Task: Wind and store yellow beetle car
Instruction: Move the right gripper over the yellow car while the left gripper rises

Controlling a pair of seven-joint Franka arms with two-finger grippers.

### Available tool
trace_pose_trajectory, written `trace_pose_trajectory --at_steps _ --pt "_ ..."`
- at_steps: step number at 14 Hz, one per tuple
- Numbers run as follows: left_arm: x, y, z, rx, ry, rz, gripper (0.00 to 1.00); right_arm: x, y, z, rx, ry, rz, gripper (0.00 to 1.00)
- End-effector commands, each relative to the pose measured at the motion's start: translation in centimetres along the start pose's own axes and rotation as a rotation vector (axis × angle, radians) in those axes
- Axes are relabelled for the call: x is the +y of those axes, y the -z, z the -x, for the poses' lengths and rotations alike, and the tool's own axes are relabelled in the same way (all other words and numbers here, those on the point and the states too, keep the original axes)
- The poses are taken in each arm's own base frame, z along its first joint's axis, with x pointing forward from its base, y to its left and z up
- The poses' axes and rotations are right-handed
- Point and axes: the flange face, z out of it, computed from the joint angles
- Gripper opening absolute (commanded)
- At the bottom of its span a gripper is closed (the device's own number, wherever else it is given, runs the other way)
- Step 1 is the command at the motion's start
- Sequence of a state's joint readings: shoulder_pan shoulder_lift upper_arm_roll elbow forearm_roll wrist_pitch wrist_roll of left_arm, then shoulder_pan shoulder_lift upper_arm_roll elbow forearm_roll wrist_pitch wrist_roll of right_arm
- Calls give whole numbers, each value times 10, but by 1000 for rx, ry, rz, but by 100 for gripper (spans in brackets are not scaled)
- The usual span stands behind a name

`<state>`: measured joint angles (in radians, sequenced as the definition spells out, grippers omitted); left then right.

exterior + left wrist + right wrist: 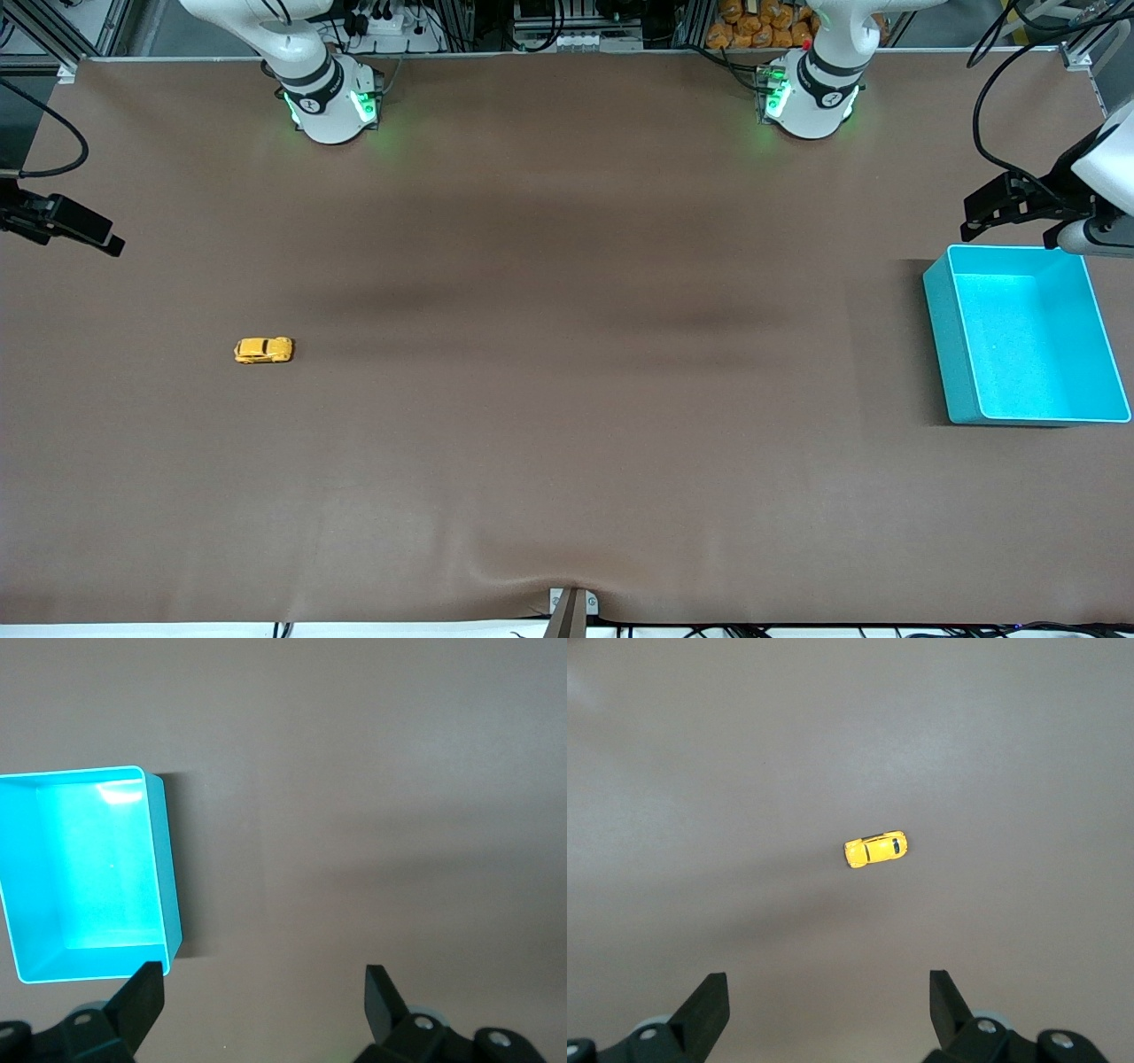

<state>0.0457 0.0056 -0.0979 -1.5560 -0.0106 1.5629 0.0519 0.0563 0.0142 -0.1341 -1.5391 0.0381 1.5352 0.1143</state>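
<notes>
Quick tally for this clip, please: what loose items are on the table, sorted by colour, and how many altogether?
Yellow: 1, the toy car, on the table toward the right arm's end.
Turquoise: 1, the bin, toward the left arm's end, nothing in it.
Total: 2

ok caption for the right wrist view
Open right gripper above the yellow toy car on the brown table.
</notes>
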Motion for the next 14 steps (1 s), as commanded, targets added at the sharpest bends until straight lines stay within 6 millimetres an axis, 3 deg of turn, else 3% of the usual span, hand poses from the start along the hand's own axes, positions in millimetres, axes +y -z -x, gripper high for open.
trace_pose_trajectory --at_steps 1,6,14 --pt "-1 1 -1 3 -15 -26 100 6 8 2 12 -7 2 100" --pt "-14 1 1 -4 14 -26 100 2 1 0 1 8 10 100" --pt "-8 -7 -3 -17 43 -24 100 -7 -18 -8 -37 -39 57 100"
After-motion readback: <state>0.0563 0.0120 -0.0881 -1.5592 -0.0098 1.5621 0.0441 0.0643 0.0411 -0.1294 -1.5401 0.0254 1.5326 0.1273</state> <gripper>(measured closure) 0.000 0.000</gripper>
